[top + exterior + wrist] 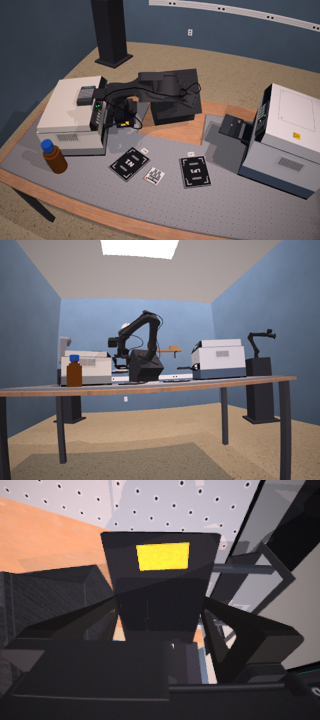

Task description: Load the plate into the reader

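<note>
My gripper [159,600] is shut on the dark lid [162,580], which has a yellow label at its far end. It holds the lid tilted, a little above the dispenser's stage, just right of the dispenser [69,113]. The lid also shows in the top view [123,123] and the exterior view [121,366]. In the exterior view, a white plate [119,371] lies just below the lid. The arm hides the plate in the top view. LP1 [195,171] is a black pad with nothing on it. The reader [284,136] stands at the right, and its dark stage [232,126] has nothing on it.
A brown bottle with a blue cap [53,156] stands in front of the dispenser. The N1 pad [129,163] lies left of LP1, with a small white card [154,176] between them. The arm's black base block [175,103] sits behind the pads.
</note>
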### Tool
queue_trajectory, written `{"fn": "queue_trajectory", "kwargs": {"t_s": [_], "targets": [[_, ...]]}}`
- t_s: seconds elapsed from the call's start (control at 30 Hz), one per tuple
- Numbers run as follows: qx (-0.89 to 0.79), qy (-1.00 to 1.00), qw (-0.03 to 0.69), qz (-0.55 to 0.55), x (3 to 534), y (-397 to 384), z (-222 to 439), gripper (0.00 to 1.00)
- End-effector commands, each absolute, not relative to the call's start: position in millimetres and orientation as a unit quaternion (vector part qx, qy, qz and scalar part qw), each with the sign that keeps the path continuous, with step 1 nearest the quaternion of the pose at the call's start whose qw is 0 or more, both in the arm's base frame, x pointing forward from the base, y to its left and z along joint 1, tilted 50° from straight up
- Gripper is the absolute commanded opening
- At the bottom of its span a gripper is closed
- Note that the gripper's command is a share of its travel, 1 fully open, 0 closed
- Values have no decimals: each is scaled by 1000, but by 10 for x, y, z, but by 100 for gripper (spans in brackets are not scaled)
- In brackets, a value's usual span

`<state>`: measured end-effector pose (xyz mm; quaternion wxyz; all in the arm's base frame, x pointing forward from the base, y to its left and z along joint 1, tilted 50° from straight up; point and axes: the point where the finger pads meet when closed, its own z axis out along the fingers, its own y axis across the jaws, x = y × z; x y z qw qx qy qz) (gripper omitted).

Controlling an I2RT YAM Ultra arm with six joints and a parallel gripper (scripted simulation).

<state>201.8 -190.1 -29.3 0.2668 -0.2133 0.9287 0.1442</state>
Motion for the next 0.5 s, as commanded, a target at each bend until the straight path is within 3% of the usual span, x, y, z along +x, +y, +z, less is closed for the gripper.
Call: {"fn": "queue_trajectory", "kwargs": {"t_s": [0.0,0.47], "targets": [[-195,938,254,129,2032,-1956,-226,85],[-208,943,237,110,2295,-1844,-27,85]]}}
